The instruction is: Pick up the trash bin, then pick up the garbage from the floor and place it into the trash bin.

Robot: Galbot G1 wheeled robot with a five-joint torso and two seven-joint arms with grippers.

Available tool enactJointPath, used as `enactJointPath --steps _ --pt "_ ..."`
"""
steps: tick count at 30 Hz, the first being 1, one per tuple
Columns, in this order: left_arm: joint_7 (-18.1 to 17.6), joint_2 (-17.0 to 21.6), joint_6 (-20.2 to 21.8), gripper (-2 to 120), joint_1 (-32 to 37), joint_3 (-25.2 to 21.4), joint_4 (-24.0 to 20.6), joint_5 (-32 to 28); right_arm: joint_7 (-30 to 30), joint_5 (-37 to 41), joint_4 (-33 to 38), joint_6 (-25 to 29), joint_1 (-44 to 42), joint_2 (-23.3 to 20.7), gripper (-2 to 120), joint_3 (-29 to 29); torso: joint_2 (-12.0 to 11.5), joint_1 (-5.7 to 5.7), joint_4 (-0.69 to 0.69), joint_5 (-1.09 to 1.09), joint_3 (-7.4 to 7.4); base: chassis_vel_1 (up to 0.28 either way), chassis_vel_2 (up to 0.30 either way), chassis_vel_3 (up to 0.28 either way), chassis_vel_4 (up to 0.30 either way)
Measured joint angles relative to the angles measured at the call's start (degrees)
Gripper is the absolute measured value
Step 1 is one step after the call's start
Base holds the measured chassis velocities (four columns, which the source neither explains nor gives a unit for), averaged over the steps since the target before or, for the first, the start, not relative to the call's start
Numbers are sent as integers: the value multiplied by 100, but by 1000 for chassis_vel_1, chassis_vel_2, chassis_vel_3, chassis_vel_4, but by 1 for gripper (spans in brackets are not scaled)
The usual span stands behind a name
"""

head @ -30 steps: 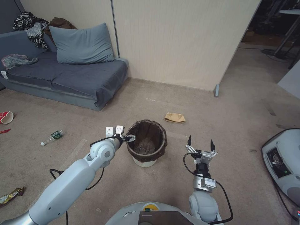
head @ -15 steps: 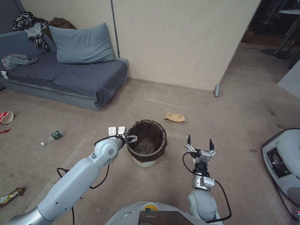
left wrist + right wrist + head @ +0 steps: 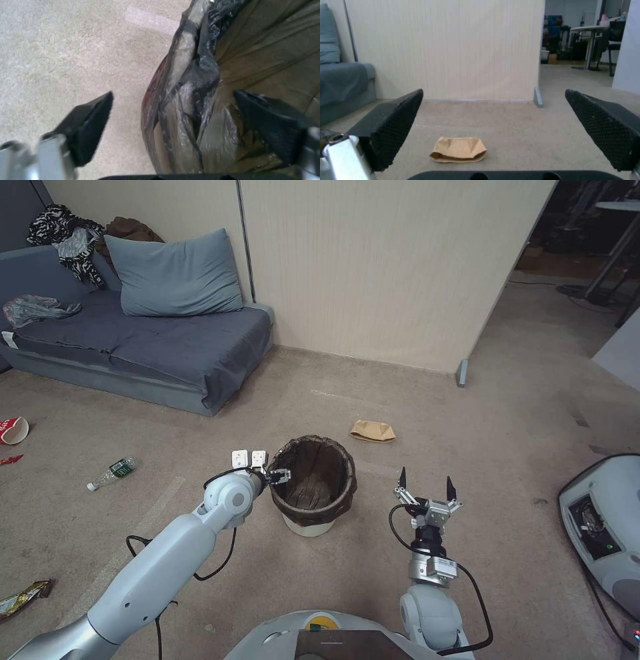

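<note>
On the carpet just ahead of the robot, the head view shows the trash bin point(image 3: 311, 490) standing upright, its brown liner folded over the rim, with the left gripper point(image 3: 279, 475) at the rim's left edge and the right gripper point(image 3: 425, 488) held apart to the bin's right, fingers spread and pointing up. A tan paper bag point(image 3: 373, 431) lies beyond the bin, a small bottle point(image 3: 112, 472) and a red-and-white cup point(image 3: 13, 430) far left near the sofa point(image 3: 147, 347). From the left wrist, the left gripper point(image 3: 173, 110) is released, one finger outside over carpet, the other inside the liner point(image 3: 186, 100), straddling the rim without pinching it. From the right wrist, the right gripper point(image 3: 493, 112) gapes empty, the paper bag point(image 3: 458, 149) on the floor between its fingers' line of sight.
</note>
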Motion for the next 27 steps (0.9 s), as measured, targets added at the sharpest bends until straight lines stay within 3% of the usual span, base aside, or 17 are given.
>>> enactJointPath --steps 3,4,14,16,24,25,27 --pt "-34 -18 -1 81 -10 6 32 -31 2 0 0 2 -1 0 100 1 0 0 0 0 0 0 0 0 0" --pt "-78 -39 -1 70 -13 9 52 -64 4 -3 0 10 0 0 100 3 0 0 0 0 0 0 0 0 0" --pt "-407 -126 71 38 13 8 73 -339 49 5 20 18 35 0 100 -7 0 0 0 0 0 0 0 0 0" --pt "-481 -155 89 26 6 3 55 -412 55 21 22 17 37 -1 100 -2 0 0 0 0 0 0 0 0 0" --pt "-543 -208 119 19 10 -8 61 -453 67 48 48 -37 83 0 100 -24 0 0 0 0 0 0 0 0 0" --pt "-548 -211 119 12 16 -9 62 -443 72 54 62 -53 95 -1 100 -29 0 0 1 1 0 0 0 0 0" --pt "-549 -213 119 9 17 -9 62 -438 74 57 66 -61 97 -2 100 -29 0 0 1 1 0 0 0 0 0"
